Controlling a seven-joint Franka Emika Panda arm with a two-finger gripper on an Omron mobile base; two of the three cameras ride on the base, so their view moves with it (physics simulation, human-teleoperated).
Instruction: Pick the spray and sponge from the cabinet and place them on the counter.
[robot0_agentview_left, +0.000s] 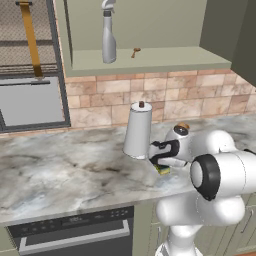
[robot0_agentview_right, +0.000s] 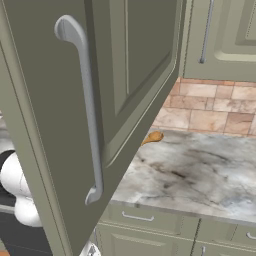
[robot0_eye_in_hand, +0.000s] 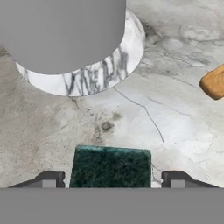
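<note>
1. Marble counter (robot0_agentview_left: 60, 175) runs below a brick backsplash, with the open cabinet (robot0_agentview_left: 150, 60) above it.
2. We see the sponge (robot0_eye_in_hand: 110, 166) lying flat on the counter, green face up, just beside the base of the paper-towel roll (robot0_agentview_left: 137, 131).
3. We see the gripper (robot0_eye_in_hand: 113, 179) directly over the sponge. Its two fingertips (robot0_eye_in_hand: 51, 179) stand on either side of the block, with a visible gap at each side, so we read the jaws as open and not clamping.
4. The sponge sits squarely between the fingers, its width spanning the line from tip to tip. We judge that a straight lift would clear it without dragging.
5. The spray (robot0_agentview_left: 108, 35) stands upright on the cabinet shelf, above and to the left of the gripper in the left base view. We judge it to be the remaining item.
6. A wooden spoon (robot0_eye_in_hand: 214, 82) lies on the counter near the sponge, apart from it.
</note>
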